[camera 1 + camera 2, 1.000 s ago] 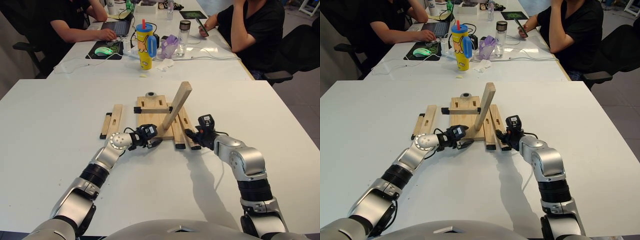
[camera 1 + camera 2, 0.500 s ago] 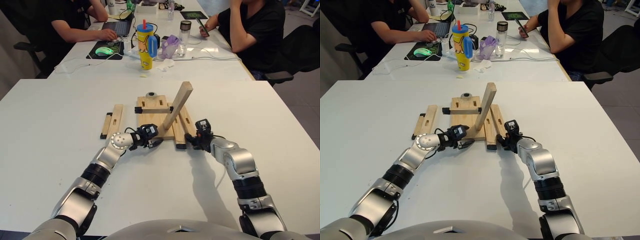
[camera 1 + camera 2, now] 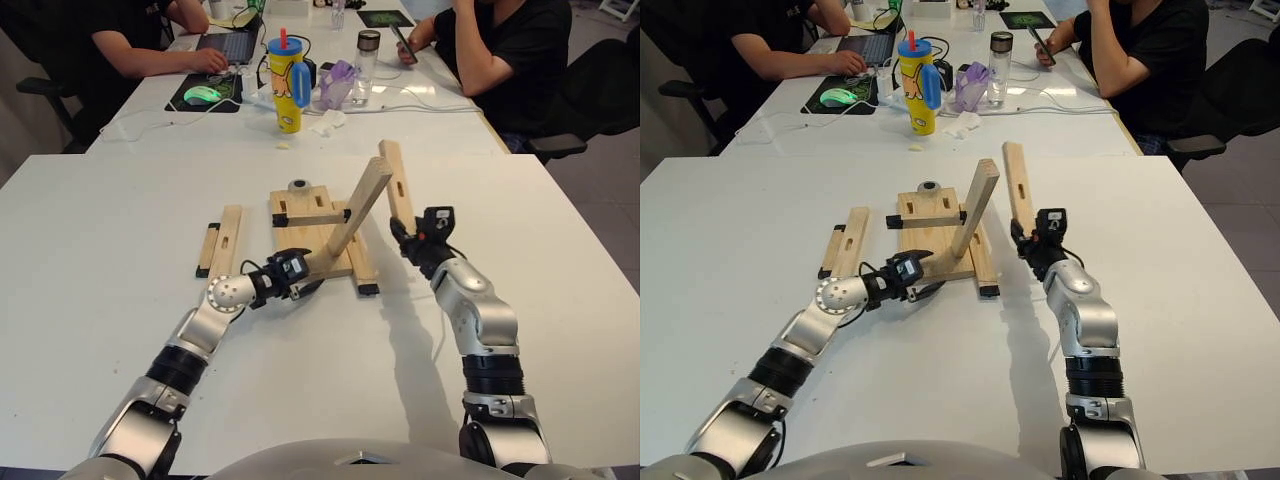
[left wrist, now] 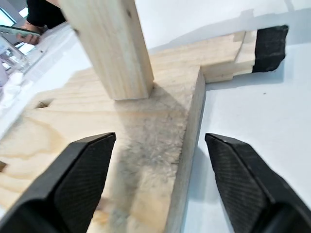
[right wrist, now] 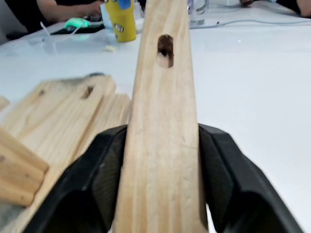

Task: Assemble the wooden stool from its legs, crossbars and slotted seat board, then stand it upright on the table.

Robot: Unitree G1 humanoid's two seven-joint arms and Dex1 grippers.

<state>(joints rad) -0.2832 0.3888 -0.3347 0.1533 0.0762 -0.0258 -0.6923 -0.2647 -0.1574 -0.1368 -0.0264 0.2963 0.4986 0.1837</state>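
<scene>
The slotted seat board [image 3: 303, 240] lies flat mid-table, and one wooden leg [image 3: 356, 207] stands slanted in its front right slot. My left gripper [image 3: 302, 278] sits at the board's front edge, open, with the board's corner [image 4: 187, 145] between its fingers [image 4: 82, 179]. My right gripper [image 3: 408, 236] is shut on a second leg [image 3: 396, 184], held up off the table to the right of the board; its peg hole [image 5: 165, 50] faces the wrist camera. A black-tipped crossbar [image 3: 311, 218] lies across the board. Another leg [image 3: 364, 262] lies along the board's right side.
Two more wooden pieces [image 3: 222, 240] lie side by side to the left of the board. A small round grey object [image 3: 299, 186] sits just behind it. On the far table stand a yellow cup [image 3: 284, 85] and a bottle [image 3: 368, 62], with seated people.
My right gripper has lifted a leg from the table beside the board and raised it up and to the right. The left gripper has stayed at the board's front edge.
</scene>
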